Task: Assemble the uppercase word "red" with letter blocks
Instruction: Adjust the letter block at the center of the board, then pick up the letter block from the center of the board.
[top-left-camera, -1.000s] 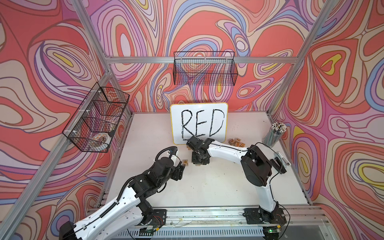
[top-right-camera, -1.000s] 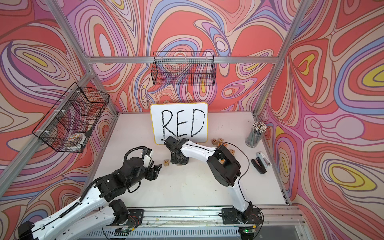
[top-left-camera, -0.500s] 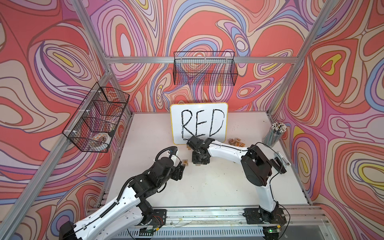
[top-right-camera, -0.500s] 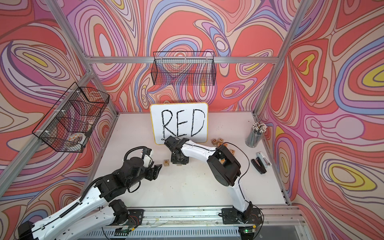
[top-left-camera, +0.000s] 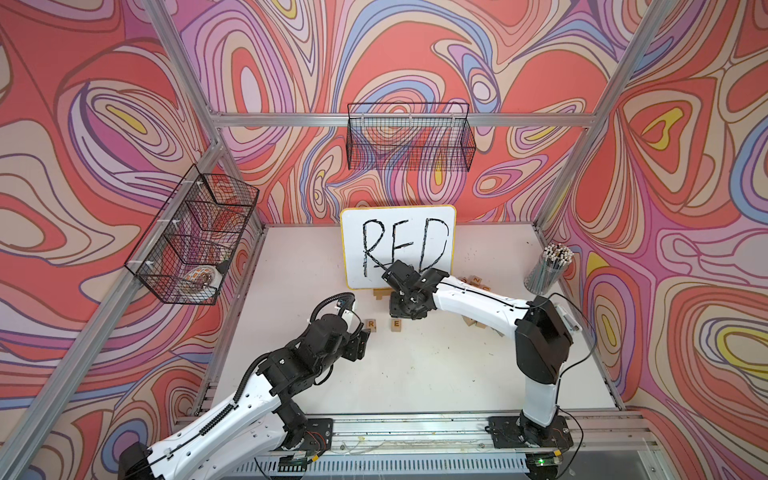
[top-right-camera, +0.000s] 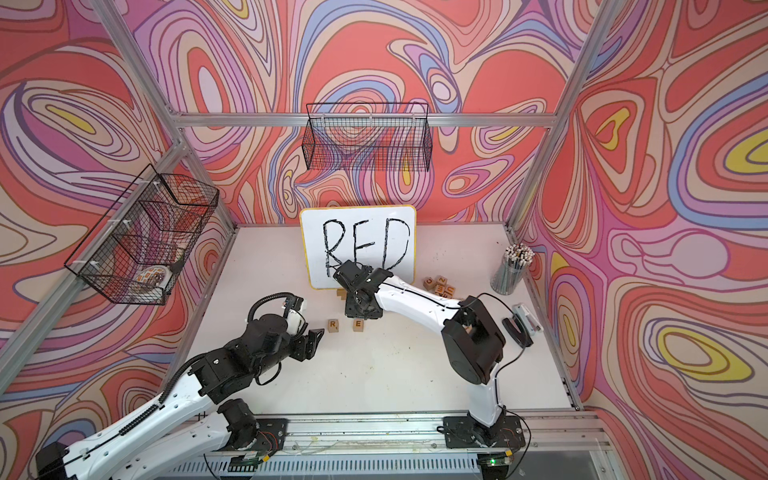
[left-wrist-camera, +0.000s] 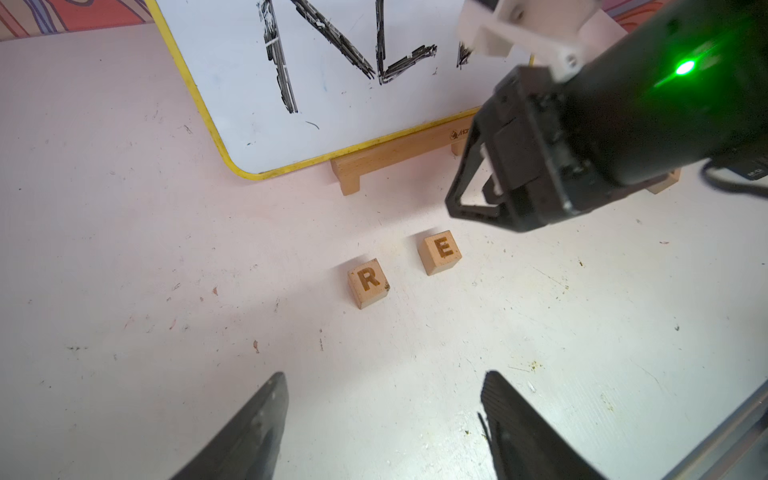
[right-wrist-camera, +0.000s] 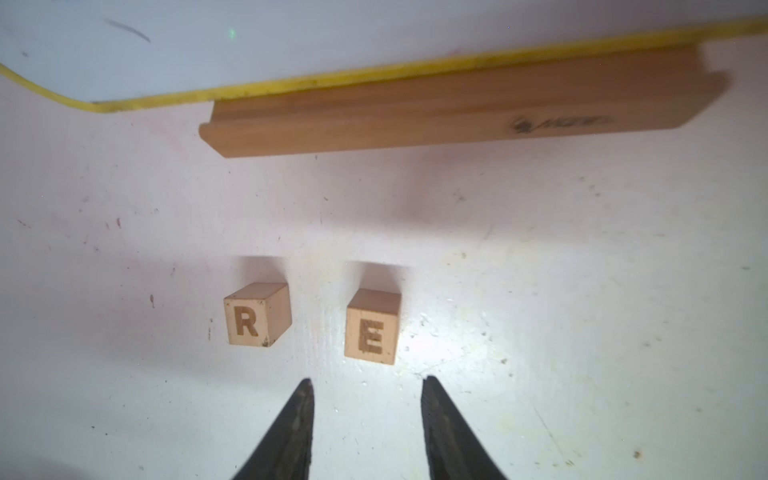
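two wooden letter blocks sit face up on the white tabletop (top-left-camera: 415, 374), the r block (left-wrist-camera: 368, 283) on the left and the e block (left-wrist-camera: 439, 252) on the right as read from the robot's side. they lie side by side with a small gap between them, not touching, the e turned slightly off line. both show in both top views, just in front of the wooden stand (right-wrist-camera: 457, 108) that props up a yellow-edged whiteboard (top-left-camera: 399, 216) bearing a handwritten "red".

the right tool (right-wrist-camera: 368, 380) hangs close over the e block, clear of it, its dark fingers parted a little wider than the block and holding nothing. the left tool (left-wrist-camera: 385, 376) faces the pair from the robot's left, near the r block but apart from it, its fingers spread wide and empty.

a cluster of loose letter blocks (top-right-camera: 438, 286) lies beside the board on the right, partly hidden by the right arm; most of their letters are too small to read. a cup of pencils (top-left-camera: 548, 270) stands near the right wall, and in a top view a stapler (top-right-camera: 519, 326) lies near it. two wire baskets (top-left-camera: 409, 137) hang on the patterned walls.
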